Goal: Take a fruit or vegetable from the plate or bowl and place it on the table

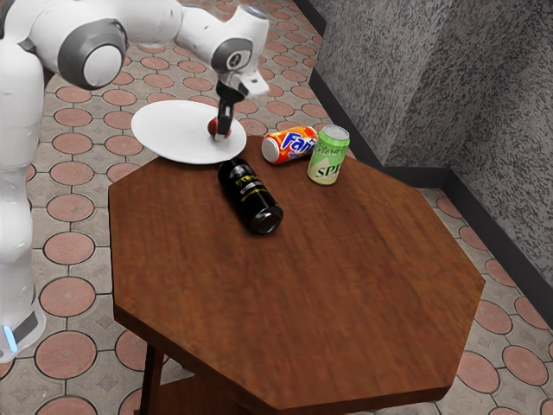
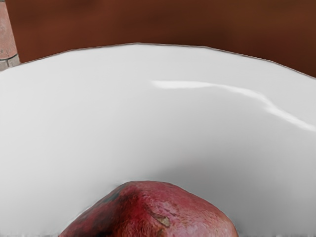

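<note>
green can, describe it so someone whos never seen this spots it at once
On the wooden table, find the orange can lying on its side. Beside it, toward the exterior view's right, is the green can, the only can standing upright.

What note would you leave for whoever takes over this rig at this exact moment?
Gripper: down at the red fruit, over the white plate; I can't tell whether it has a grip.
Things: the fruit is at or just above the plate; contact with it is unclear. On the table, a black drink container and an orange can lie on their sides; a green can stands upright.
Done: gripper is at the fruit.
Left: confirm the grip, carry the fruit clear of the plate, set it on the bare wood and let go.
</note>
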Motion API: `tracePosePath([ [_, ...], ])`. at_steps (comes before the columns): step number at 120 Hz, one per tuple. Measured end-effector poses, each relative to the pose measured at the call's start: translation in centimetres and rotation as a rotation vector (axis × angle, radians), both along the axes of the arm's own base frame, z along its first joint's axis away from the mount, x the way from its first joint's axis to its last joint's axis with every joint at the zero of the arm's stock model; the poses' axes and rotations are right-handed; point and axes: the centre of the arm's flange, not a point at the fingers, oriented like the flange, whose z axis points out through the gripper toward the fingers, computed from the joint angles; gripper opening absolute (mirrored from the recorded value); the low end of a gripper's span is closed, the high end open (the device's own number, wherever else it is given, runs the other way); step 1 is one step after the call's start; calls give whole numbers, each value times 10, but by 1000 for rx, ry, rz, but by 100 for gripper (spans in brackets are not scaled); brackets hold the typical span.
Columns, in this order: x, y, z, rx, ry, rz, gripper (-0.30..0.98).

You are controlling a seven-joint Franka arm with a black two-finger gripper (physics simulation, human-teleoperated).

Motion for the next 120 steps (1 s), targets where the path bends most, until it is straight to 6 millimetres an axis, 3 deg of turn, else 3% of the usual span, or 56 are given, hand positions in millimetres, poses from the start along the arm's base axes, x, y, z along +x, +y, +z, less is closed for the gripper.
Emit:
tracePosePath([
  [23,2,-2,10,-10,-17,17,33],
  [35,3,-12,44,-11,-49,24,33],
  [61,-7,-99,141,-15,-98,-29,32],
  [76,-4,-151,171,3,-97,-57,33],
  [90,10,-197,181,18,-101,-87,27],
  [110,31,-223,178,32,-135,-79,24],
  [120,48,-249,177,37,-160,-104,24],
])
